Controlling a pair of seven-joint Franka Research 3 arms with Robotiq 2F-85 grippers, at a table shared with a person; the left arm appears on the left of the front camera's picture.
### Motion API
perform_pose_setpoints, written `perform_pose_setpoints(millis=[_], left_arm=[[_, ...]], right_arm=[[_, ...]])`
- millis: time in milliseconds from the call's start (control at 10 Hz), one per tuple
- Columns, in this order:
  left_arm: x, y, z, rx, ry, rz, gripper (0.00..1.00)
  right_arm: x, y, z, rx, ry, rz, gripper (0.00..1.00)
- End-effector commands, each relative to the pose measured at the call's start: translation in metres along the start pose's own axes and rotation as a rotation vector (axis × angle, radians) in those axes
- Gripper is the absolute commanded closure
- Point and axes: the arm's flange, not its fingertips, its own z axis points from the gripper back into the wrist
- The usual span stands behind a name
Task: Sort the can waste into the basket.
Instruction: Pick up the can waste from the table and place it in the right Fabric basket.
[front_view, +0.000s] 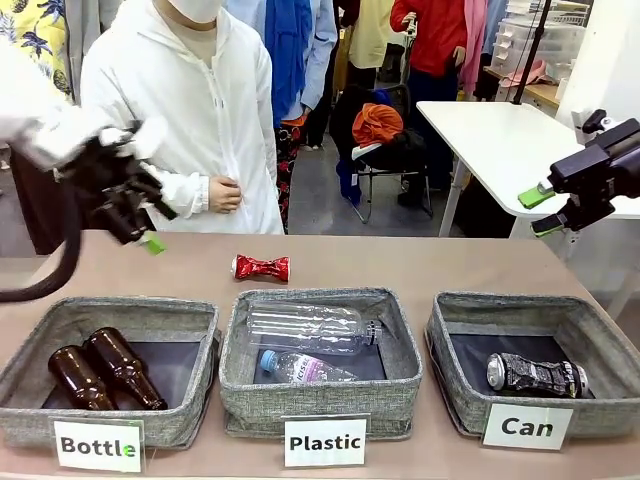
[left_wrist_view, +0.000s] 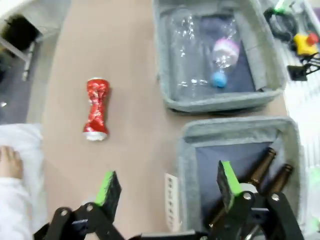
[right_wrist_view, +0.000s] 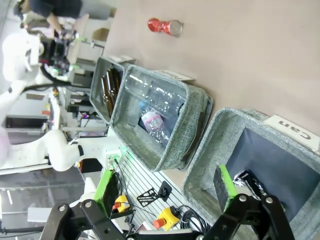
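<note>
- The brown table (front_view: 400, 262) carries everything. The grey woven-fabric basket labelled "Can" (front_view: 445, 395) stands at its near edge on the robot's right, and it is the landmark used below.
- A person in a white hooded jacket (front_view: 190, 110) stands across the table from the Can basket, far over toward the robot's left. One hand (front_view: 225, 195) is held at the waist and touches nothing, probably to leave the sorting to the arms.
- Two like grey baskets stand in a row with the Can basket. The one labelled "Plastic" (front_view: 250, 395) is just beside it, and the one labelled "Bottle" (front_view: 120, 308) is beyond that. Their labels face the robot, so each kind of waste has its own bin.
- The left tool (left_wrist_view: 167, 185) hangs above the table well left of the Can basket, over the Bottle basket's far edge. Its jaws are spread wide and empty, probably ready for a pick.
- The right tool (front_view: 540, 210) hovers above and behind the Can basket, also open with nothing between its pads.
- Brown glass bottles (front_view: 105, 370) and clear plastic bottles (front_view: 305, 328) lie in their own baskets, apart from the Can basket.
- A crushed silver-black drink can (front_view: 535, 375) lies on its side inside the Can basket, already sorted.
- A crushed shiny red drink can (front_view: 261, 267) lies on bare table, well left of and behind the Can basket, just past the Plastic basket. It looks to be the one piece left to move.
</note>
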Motion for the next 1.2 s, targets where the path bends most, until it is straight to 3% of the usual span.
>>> perform_pose_setpoints(millis=[0, 200, 400, 600, 900, 1100], left_arm=[[0.028, 0.065, -0.014, -0.092, 0.143, 0.016, 0.00], [0.060, 0.111, -0.063, -0.133, 0.236, 0.057, 0.00], [0.082, 0.134, -0.107, -0.168, 0.302, 0.084, 0.00], [0.093, 0.141, -0.144, -0.113, 0.383, 0.143, 0.00], [0.097, 0.138, -0.187, -0.094, 0.387, 0.087, 0.00], [0.097, 0.136, -0.220, -0.032, 0.483, 0.077, 0.00]], right_arm=[[-0.001, 0.000, 0.003, 0.000, 0.007, 0.016, 0.00], [-0.001, 0.000, 0.003, 0.000, 0.007, 0.016, 0.00], [-0.001, 0.000, 0.003, 0.000, 0.007, 0.016, 0.00], [-0.001, 0.000, 0.003, 0.000, 0.007, 0.016, 0.00], [-0.001, 0.000, 0.003, 0.000, 0.007, 0.016, 0.00], [-0.001, 0.000, 0.003, 0.000, 0.007, 0.016, 0.00]])
